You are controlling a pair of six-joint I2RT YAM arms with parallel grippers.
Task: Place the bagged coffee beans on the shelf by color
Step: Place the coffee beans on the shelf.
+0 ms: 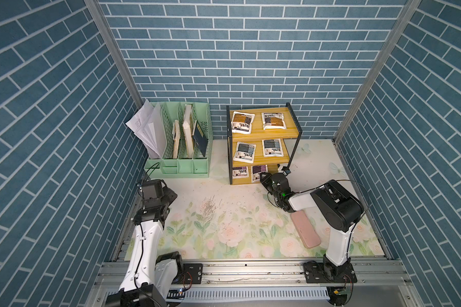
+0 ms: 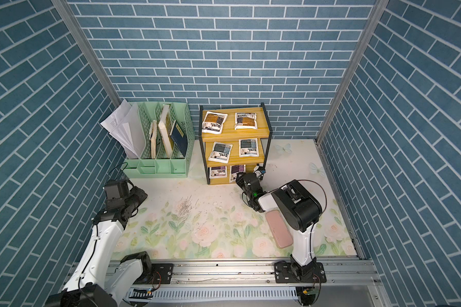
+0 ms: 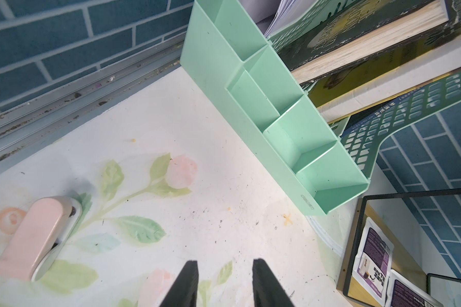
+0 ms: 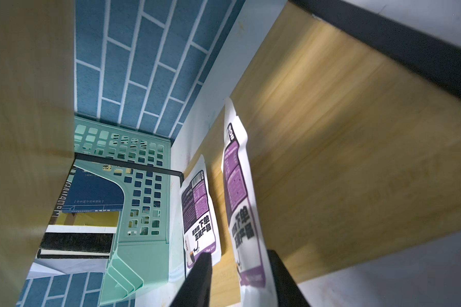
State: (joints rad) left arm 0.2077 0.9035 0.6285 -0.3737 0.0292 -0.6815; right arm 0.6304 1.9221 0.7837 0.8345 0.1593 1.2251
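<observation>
The shelf [image 1: 258, 133] stands at the back and holds all the bagged coffee beans in view. Two orange-brown bags [image 1: 242, 121] lie on its top board, two blue-grey bags [image 1: 245, 151] on the middle board and two purple bags [image 1: 240, 171] on the bottom board. My right gripper [image 1: 264, 176] is at the front of the bottom board. In the right wrist view its jaws [image 4: 238, 255] are open, with the near end of the right-hand purple bag [image 4: 240, 202] lying loose between them. My left gripper [image 3: 225, 264] is open and holds nothing, well above the mat at the left.
A mint green file organizer [image 1: 179, 164] with books and papers stands left of the shelf. A pink oblong case [image 1: 305, 230] lies on the floral mat beside the right arm. A pink and white object [image 3: 35, 236] lies on the mat near the left gripper.
</observation>
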